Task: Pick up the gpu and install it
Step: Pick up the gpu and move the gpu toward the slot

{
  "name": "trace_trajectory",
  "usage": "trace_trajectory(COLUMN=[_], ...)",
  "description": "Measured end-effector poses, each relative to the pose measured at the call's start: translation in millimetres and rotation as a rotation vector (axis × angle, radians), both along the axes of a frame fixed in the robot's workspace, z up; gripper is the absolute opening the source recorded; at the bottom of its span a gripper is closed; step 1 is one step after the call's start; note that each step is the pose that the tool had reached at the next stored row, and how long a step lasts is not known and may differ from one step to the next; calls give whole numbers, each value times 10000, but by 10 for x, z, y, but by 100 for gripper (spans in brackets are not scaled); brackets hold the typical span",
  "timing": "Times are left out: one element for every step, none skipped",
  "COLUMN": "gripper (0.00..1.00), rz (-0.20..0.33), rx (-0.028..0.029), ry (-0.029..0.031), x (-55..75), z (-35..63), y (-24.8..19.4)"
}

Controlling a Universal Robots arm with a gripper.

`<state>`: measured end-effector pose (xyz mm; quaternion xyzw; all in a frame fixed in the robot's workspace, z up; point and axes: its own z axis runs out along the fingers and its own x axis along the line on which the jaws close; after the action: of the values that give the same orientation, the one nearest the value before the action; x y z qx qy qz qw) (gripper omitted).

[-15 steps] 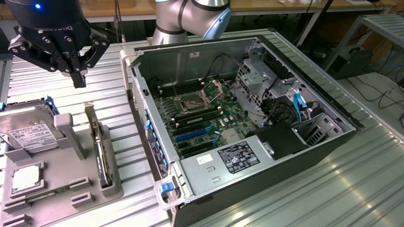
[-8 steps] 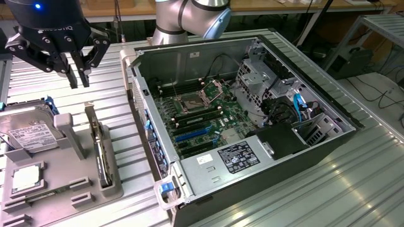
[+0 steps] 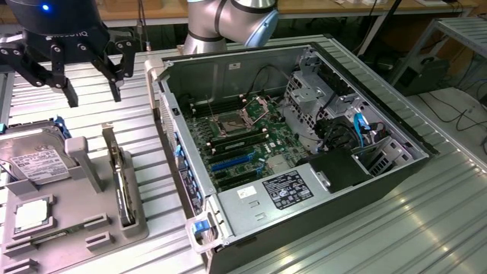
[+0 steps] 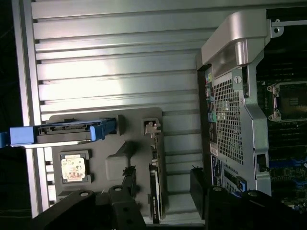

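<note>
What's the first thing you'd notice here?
The big open computer case in the middle, its green motherboard showing. At the exterior view's upper left, the black gripper hangs with jaws spread and empty above the grey tray, where the gpu stands on edge.

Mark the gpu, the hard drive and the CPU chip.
gpu [image 3: 124, 189], exterior view, upper edge of the card standing on edge.
hard drive [image 3: 36, 162], exterior view, its white label.
CPU chip [image 3: 32, 214], exterior view, middle of its silver top.
</note>
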<state>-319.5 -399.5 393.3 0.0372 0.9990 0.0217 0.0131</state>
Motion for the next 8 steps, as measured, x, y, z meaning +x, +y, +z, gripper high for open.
trace_trajectory(gripper=[65,65,72,72,72,72,72,72], rz=[0,5,34,113,213,307,474,546], rx=[0,0,0,0,0,-2,-1,-1], ry=[0,0,0,0,-1,1,0,0], x=[0,0,-1,-6,-9,-12,-15,-19], z=[0,0,0,0,-1,0,-3,-4], y=[0,0,0,-1,-1,-4,-13,-24])
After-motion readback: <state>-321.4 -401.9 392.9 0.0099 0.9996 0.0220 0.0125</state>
